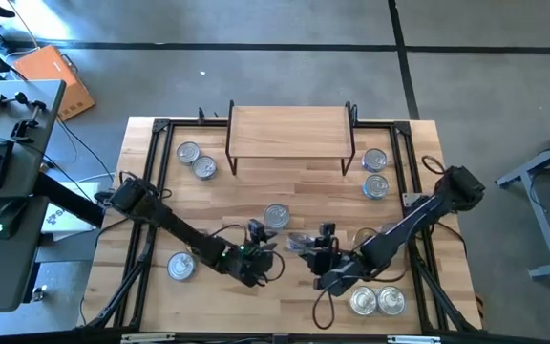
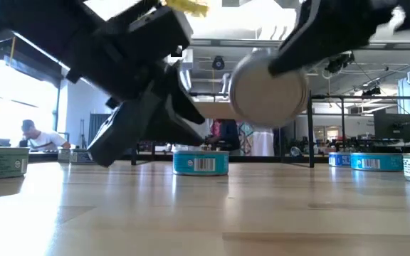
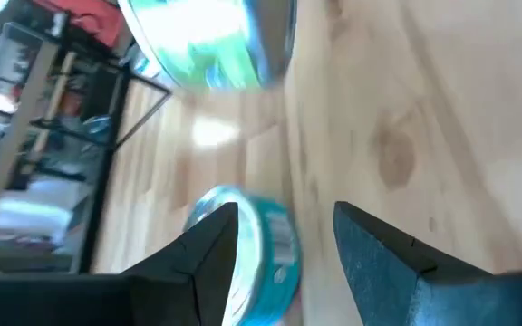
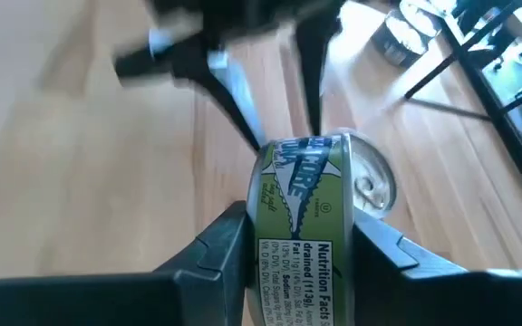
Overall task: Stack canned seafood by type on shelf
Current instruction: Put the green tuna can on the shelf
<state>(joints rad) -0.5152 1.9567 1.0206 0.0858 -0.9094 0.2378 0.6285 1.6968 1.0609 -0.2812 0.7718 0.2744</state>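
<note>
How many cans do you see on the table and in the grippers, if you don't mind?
11: two left of the shelf, two right, one centre, one front left, two front right, two behind those partly hidden by the right arm, one in the right gripper. Arms may hide others.

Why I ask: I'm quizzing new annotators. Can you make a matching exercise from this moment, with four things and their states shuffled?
Things:
1. green-labelled can
2. teal-labelled can
3. shelf
4. left gripper

States:
A. top bare, at the table's far edge
B. open, holding nothing
C. clamped in the right gripper, off the table
D. standing on the tabletop, mid-table

Pairs: 1-C, 2-D, 3-A, 4-B
</note>
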